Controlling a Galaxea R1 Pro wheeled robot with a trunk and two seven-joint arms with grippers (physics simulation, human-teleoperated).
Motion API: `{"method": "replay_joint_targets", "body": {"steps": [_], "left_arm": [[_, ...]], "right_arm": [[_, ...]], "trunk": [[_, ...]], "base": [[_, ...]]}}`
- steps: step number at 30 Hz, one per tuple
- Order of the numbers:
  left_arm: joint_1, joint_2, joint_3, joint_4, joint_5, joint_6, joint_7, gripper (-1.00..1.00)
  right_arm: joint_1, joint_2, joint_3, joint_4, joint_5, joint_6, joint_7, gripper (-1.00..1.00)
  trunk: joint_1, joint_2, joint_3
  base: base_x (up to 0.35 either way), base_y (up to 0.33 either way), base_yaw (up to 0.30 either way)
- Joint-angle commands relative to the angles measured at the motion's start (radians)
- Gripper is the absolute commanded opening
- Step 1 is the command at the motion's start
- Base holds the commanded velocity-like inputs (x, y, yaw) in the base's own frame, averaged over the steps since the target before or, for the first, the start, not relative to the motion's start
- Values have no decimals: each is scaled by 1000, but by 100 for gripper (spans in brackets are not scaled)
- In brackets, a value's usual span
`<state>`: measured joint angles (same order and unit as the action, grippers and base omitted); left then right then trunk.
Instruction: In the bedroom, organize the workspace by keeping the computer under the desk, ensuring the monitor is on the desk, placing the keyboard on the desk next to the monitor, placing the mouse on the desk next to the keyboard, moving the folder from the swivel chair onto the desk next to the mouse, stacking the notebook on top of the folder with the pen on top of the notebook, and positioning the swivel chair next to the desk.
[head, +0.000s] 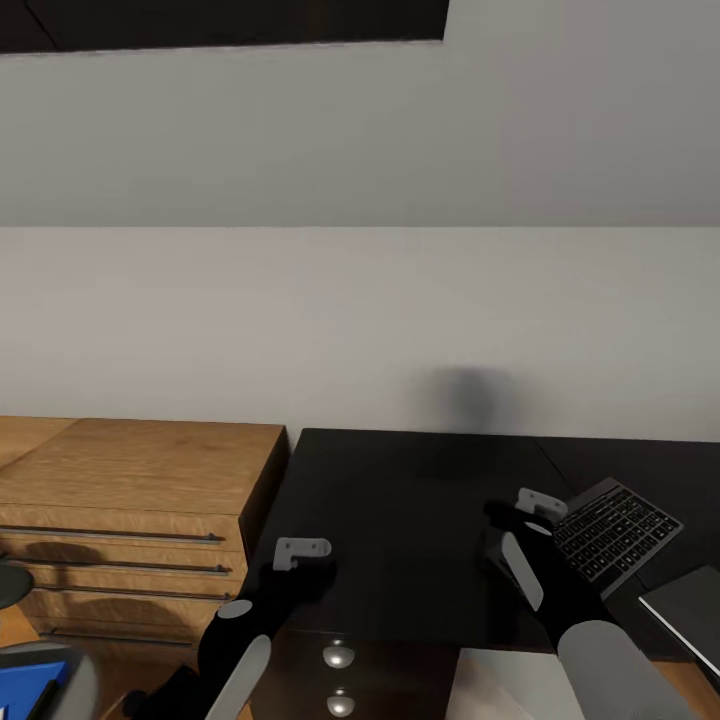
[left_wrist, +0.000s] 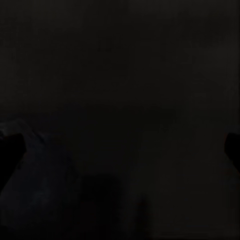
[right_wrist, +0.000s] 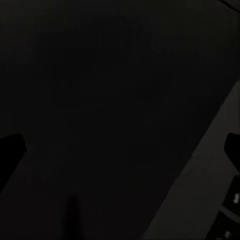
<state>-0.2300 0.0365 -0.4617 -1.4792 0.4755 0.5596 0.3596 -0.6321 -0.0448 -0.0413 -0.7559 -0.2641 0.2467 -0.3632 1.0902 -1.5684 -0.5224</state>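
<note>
The keyboard (head: 617, 534) lies on the black counter (head: 400, 500), just beside the right end effector (head: 525, 515). The left end effector (head: 300, 560) hovers over the counter edge. Their fingers are spread.

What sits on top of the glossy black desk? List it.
On the glossy black desk: a slim dark grey keyboard at its right end, and a flat grey notebook-like slab beside it. The right arm covers the keyboard's near corner. No monitor or mouse is visible.
</note>
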Motion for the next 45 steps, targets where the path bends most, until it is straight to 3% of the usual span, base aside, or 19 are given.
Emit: {"method": "replay_joint_targets", "body": {"steps": [1,6,13,45], "left_arm": [[5,3,-1,-7,9,1,10,100],[33,-8,2,-35,7,0,10,100],[59,-27,3,-60,6,3,10,100],[63,-28,4,-65,6,3,10,100]], "right_arm": [[-6,3,1,4,-6,2,-11,100],[-8,9,0,32,-3,4,-33,100],[5,7,0,29,12,8,-3,100],[7,7,-1,13,15,5,-2,100]], "trunk": [[0,-1,-1],[0,-1,-1],[0,-1,-1],[0,-1,0]], "base": [[0,0,0],[0,0,0],[0,0,0],[0,0,-30]]}}
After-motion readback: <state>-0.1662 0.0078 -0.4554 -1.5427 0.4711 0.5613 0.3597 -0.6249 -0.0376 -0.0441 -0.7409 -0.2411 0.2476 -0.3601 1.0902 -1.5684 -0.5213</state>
